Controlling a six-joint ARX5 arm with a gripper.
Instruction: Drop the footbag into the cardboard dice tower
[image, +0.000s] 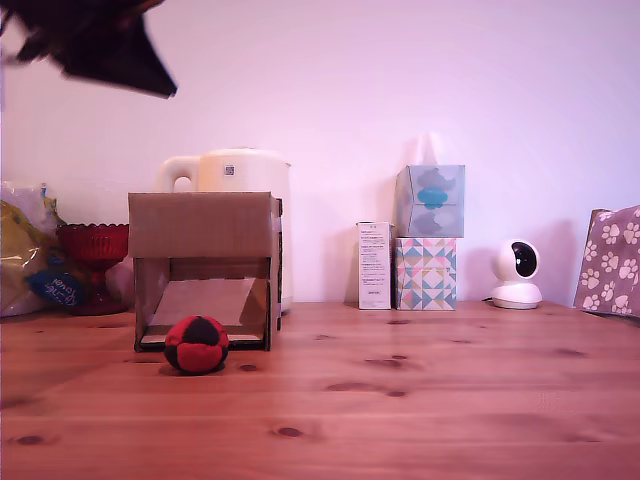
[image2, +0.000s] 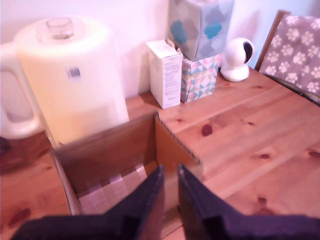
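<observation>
The red and black footbag (image: 197, 344) lies on the wooden table, right in front of the front opening of the cardboard dice tower (image: 205, 225). A sloped ramp shows inside that opening. My gripper (image: 150, 80) is a dark blurred shape high at the exterior view's left, above the tower. In the wrist view the gripper (image2: 170, 172) hangs over the tower's open top (image2: 110, 145). Its two dark fingers (image2: 145, 200) stand almost together with only a thin gap, and nothing is between them. The footbag does not show in the wrist view.
A white kettle (image: 240, 175) stands just behind the tower. A red glass bowl (image: 92, 245) and a bag (image: 25, 250) are at the exterior view's left. A white carton (image: 374, 265), two stacked tissue boxes (image: 428, 235), a small white camera (image: 517, 273) and a paw-print cloth (image: 612, 260) line the back right.
</observation>
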